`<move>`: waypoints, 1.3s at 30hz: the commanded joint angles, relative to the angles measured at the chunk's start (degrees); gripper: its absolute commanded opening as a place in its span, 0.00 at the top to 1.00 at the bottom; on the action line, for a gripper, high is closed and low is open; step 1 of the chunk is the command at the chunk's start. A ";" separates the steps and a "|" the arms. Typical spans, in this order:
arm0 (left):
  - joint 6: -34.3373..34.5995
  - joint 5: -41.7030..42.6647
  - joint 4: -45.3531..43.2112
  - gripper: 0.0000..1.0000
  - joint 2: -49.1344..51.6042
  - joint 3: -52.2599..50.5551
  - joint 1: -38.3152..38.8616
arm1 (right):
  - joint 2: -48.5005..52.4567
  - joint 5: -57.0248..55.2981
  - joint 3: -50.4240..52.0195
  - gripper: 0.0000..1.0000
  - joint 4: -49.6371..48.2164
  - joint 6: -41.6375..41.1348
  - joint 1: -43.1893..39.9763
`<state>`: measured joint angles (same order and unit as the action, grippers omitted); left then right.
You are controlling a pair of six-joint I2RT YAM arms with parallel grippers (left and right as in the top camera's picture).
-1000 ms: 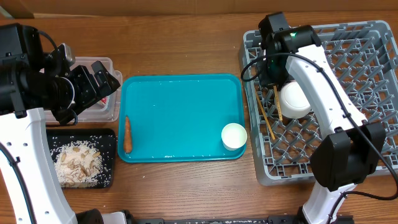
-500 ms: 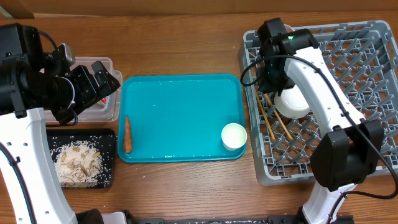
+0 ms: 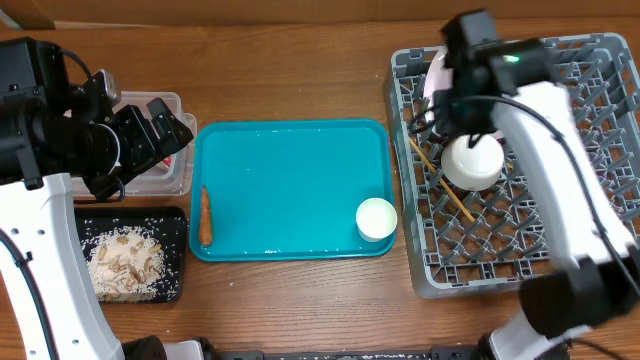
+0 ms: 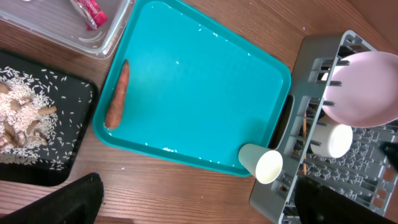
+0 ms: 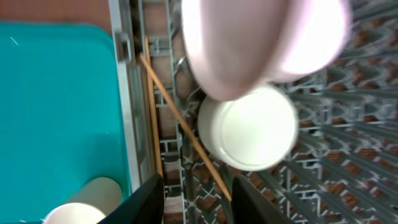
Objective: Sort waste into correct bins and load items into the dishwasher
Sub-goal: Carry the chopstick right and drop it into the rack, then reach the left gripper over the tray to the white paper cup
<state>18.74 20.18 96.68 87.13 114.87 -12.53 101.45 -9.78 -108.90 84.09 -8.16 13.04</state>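
Right claw (image 5: 196,208) released, gripping nothing, poised over the grey rack (image 5: 348,180), just inside the edge facing the teal tray (image 5: 56,106). Directly under it, two chopsticks (image 5: 186,134) splayed in a narrow V on the grid. Just ahead, a white bowl (image 5: 249,127); beyond that, a pink plate (image 5: 261,43) among the pegs. Off to its side, a white cup (image 5: 81,205) in that tray's corner. Left claw (image 4: 199,208) likewise spread and empty, near the clear tub (image 4: 102,43) with red wrapper (image 4: 87,12); black tray (image 4: 81,106) of rice (image 4: 25,121) alongside.

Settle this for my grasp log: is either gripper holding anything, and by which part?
Nothing held. Left gripper and right gripper are open; chopsticks lie in the rack.
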 commanded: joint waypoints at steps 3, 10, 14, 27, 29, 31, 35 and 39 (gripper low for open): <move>0.13 0.20 0.11 0.00 -0.02 0.35 -0.20 | -9.60 0.02 -2.38 0.61 2.32 -6.12 -3.91; 0.11 0.17 0.11 0.00 -0.02 0.35 -0.20 | -14.86 0.94 -2.36 0.54 7.06 -9.38 -8.72; 0.13 0.20 0.11 0.00 -0.02 0.35 -0.20 | -15.21 1.33 -2.36 0.53 8.24 -9.70 -9.60; 0.94 0.52 -0.81 0.00 -0.02 0.35 -0.20 | -15.19 2.60 -2.12 0.43 8.44 -9.73 -9.60; 3.65 1.62 -3.67 0.00 -0.02 0.35 -0.20 | -15.19 2.60 -2.12 0.43 8.87 -9.73 -9.60; 4.02 4.66 -3.74 0.23 0.09 0.26 0.11 | -15.19 2.58 -2.12 0.43 9.31 -9.73 -9.60; 4.96 7.37 -4.33 0.26 0.20 -1.09 6.23 | -15.19 2.58 -2.12 0.42 9.09 -9.73 -9.60; 8.92 1.57 -9.25 0.25 0.39 -4.68 17.16 | -15.19 2.58 -2.12 0.42 9.25 -9.73 -9.60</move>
<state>23.88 23.94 89.23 87.24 112.66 -1.85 86.85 -7.42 -110.26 93.47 -17.78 3.73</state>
